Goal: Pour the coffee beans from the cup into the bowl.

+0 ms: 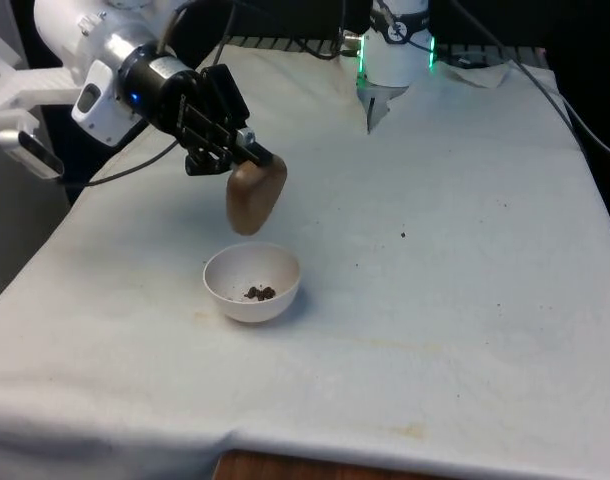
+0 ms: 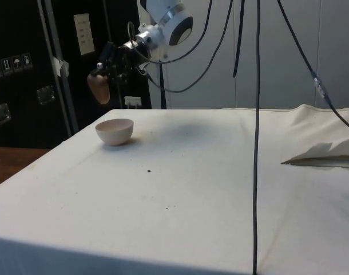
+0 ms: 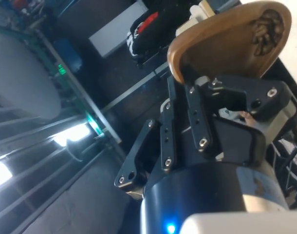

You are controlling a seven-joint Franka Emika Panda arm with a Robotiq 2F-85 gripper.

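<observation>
I am gripping the brown cup [image 1: 255,196] with my gripper [image 1: 247,152], the black fingers [image 3: 201,114] clamped on its rim while it hangs tipped over, mouth angled downward. The cup is looking smooth and matte, rounded like a thick-walled tumbler, and in the wrist view a cluster of dark coffee beans [image 3: 267,27] is showing inside it near the mouth. Just below my gripper the white bowl [image 1: 225,290] is sitting on the white cloth [image 1: 445,300], apart from the cup with open air between them. The bowl is round, shallow and glossy, and a small pile of dark beans [image 1: 259,293] is lying at its bottom. The cloth is looking soft and faintly stained, with a few dark specks [image 1: 403,236] scattered away from my gripper.
</observation>
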